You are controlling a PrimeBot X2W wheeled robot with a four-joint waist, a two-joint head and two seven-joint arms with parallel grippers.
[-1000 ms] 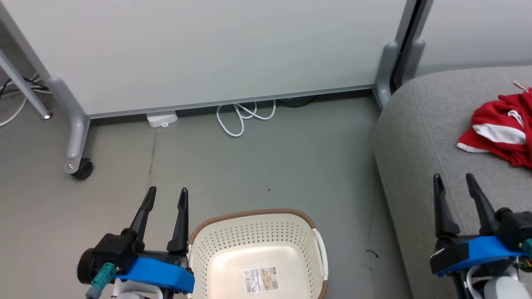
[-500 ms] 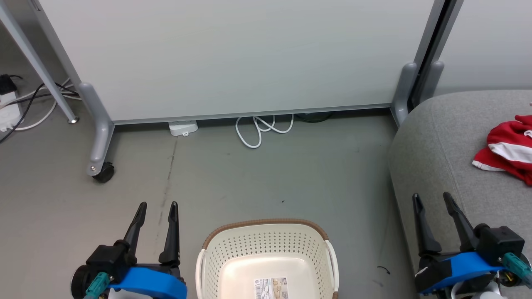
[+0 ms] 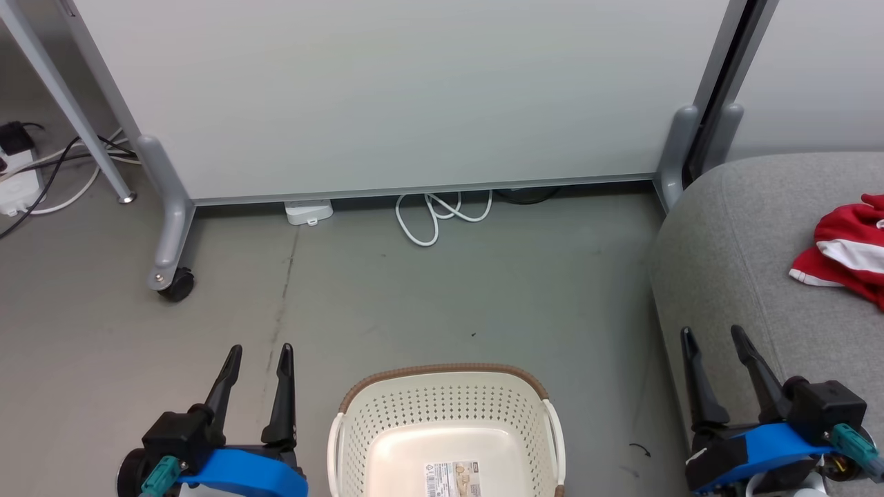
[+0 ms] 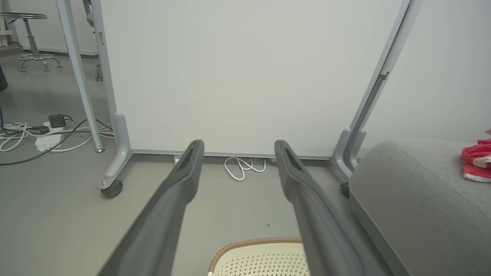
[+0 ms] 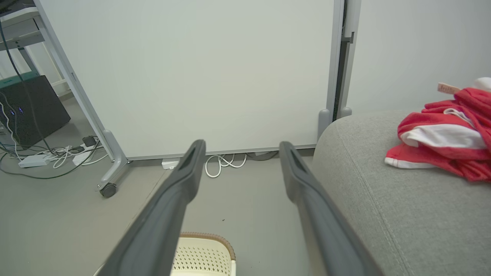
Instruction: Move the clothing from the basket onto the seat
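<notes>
You had grey floor (image 3: 483,290) bearing the basket (image 3: 442,404), the sofa (image 3: 746,262), a coiled white cable (image 3: 435,214), clothing (image 3: 846,255) lay on the sofa.

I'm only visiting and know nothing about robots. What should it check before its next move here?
1. Left hand open, holding nothing: ok.
2. Right hand open, holding nothing: ok.
3. Red clothing lying on the grey sofa: ok.
4. Both garments in that pile: cannot tell, since it runs off the picture edge.
5. Basket emptied: cannot tell. The visible part holds just a label, and the near end is cut off.
6. Basket upright on the floor: ok.
</notes>
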